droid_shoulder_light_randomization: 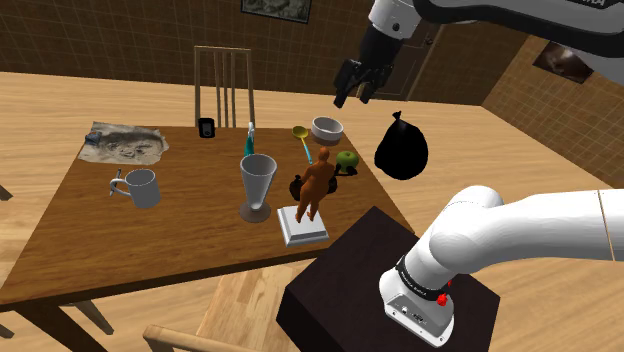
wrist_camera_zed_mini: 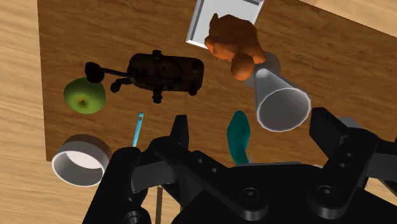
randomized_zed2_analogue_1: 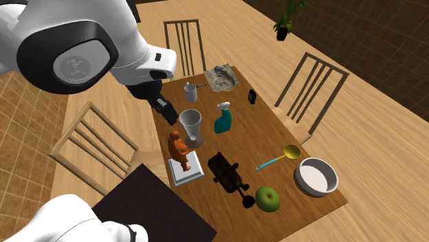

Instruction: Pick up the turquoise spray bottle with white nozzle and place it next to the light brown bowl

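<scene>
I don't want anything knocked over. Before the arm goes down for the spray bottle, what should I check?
1. Gripper open: ok, the fingers stand apart in the wrist view.
2. Gripper empty: ok.
3. Spray bottle upright: ok.
4. Clearance from the white cup: cannot tell; it stands close beside the bottle.
5. Bare table beside the pale bowl: ok, though the spoon lies near one side.
</scene>
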{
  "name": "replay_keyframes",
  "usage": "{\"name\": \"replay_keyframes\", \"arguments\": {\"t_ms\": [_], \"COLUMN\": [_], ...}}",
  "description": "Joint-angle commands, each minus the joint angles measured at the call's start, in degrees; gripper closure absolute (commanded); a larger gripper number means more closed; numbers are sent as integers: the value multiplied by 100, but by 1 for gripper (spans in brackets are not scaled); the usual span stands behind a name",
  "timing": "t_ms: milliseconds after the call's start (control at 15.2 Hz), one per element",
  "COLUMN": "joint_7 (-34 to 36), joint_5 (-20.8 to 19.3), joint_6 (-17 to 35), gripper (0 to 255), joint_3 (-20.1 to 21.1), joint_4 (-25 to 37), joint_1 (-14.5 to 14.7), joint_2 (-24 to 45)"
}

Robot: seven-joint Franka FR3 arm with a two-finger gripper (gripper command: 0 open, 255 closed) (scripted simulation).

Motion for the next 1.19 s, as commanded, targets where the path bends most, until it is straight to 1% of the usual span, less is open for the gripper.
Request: {"name": "replay_keyframes", "arguments": {"t_ms": [0,330,660,924,1122], "joint_7": [0,481,1029,1567,2081], "joint_5": [0,8,-84,-307,-637], "joint_6": [0,1260,2547,3558,4269], "gripper": [0,0,0,0,0], "joint_3": [0,355,743,1097,1402], "joint_4": [0,-669,-1081,-1210,-1183], "joint_1": [0,-83,-230,-447,-700], "joint_2": [0,312,924,1613,2224]}}
